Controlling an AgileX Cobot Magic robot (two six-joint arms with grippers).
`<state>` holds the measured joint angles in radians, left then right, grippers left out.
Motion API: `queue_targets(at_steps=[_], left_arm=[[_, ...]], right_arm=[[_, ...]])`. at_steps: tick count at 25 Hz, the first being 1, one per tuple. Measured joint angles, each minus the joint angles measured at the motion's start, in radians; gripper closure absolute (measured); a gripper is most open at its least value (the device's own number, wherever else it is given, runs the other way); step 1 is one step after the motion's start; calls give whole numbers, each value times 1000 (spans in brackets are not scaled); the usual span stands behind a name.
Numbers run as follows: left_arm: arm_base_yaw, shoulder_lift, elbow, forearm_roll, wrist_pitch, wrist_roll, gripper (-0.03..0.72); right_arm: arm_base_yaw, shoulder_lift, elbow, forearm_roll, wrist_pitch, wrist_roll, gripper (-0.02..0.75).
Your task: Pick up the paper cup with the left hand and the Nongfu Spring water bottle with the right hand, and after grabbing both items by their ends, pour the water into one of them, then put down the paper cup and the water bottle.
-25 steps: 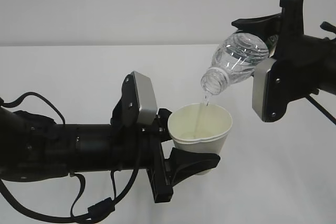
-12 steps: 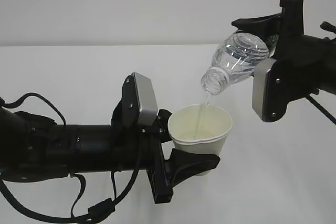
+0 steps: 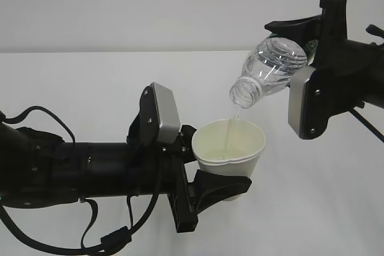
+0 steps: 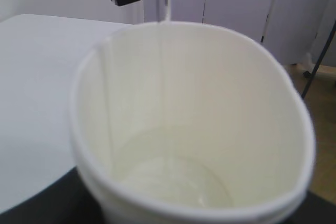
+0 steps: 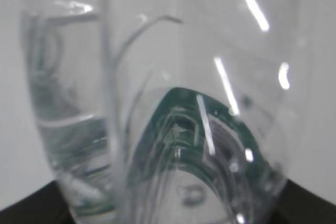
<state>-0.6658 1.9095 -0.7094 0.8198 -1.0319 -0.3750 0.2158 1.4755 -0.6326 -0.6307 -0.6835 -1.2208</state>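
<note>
Exterior view, left tool (image 3: 201, 169) gripping paper cup (image 3: 229, 148), right tool (image 3: 312, 58) gripping bottle (image 3: 270, 70)

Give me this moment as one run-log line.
phase: pouring | left gripper: shut on paper cup, upright | right gripper: shut on water bottle, tilted mouth-down above cup | water: thin stream entering cup

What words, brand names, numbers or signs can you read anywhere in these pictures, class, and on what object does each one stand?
None can be read.
Water bottle: its dark green label carries pale marks in the right wrist view, too blurred and distorted through the plastic to read.
Paper cup: plain white, no print visible.
Grey plates on both arms: no visible lettering.
</note>
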Motion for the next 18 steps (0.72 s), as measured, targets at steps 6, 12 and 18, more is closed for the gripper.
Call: queue_targets(at_steps=[6,12,18], left_arm=[[0,0,0,0,0,0,242],[0,0,0,0,0,0,242],[0,0,0,0,0,0,242]], right_arm=[[0,0,0,0,-4,-1,292],[0,0,0,0,-6,-16,292],[0,0,0,0,-6,-19,292]])
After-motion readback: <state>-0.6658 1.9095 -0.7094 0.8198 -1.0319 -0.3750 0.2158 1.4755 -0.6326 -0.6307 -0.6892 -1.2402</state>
